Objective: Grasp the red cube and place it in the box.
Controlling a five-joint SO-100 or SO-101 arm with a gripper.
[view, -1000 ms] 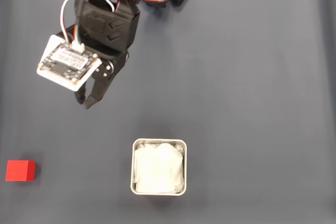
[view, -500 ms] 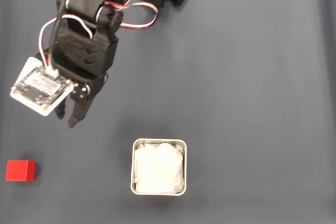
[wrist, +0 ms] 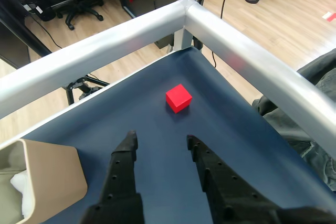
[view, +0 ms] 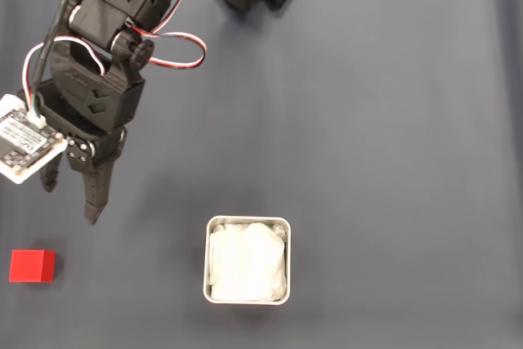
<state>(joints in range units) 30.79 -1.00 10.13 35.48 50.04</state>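
In the fixed view we see the black arm reaching down the left side of the dark blue surface [view: 368, 120], its claw [view: 72, 200] pointing toward the lower left. The two fingers are spread apart with nothing between them; in the wrist view the claw [wrist: 160, 142] shows a clear gap with bare surface [wrist: 157, 182] in it.

The red cube [view: 32, 266] sits near the lower left corner of the fixed view, flat on the surface, below the fingertips and apart from them. In the wrist view the red cube [wrist: 178, 98] lies ahead of the open fingers, a little right of the gap's centre line, close to the corner where the two silver rails [wrist: 241, 51] meet.

The box [view: 247, 261] stands to the right of the cube in the fixed view, well apart from it, with crumpled white lining [view: 245, 263] inside. In the wrist view we catch the box [wrist: 47, 182] at the lower left edge, its wall looking tan there.

A white circuit board [view: 24, 146] with wires is mounted on the left of the claw in the fixed view.
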